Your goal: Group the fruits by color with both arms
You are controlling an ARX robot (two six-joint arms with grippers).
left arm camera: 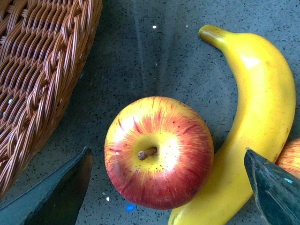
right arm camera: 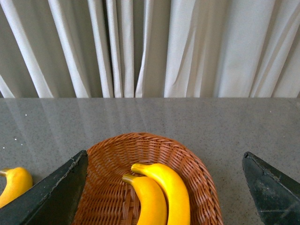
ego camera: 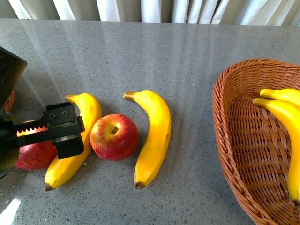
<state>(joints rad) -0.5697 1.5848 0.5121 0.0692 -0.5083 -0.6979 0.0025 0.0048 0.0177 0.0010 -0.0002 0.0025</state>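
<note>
Left end effector [left arm camera: 166, 155] apparently over apple [left arm camera: 158, 151]

Grey speckled tabletop [ego camera: 140, 56]: stone-like, polished, reflective.
Brown woven wicker basket [ego camera: 234, 154]: rough, ribbed weave.
Long yellow banana [ego camera: 157, 136]: smooth, glossy.
Round red-yellow apple [ego camera: 115, 137]: waxy sheen, speckled.
White pleated curtain [right arm camera: 197, 47]: matt cloth.

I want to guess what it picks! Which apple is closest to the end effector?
The far-left apple, half hidden behind the left end effector. The other apple sits uncovered, further right.
</note>
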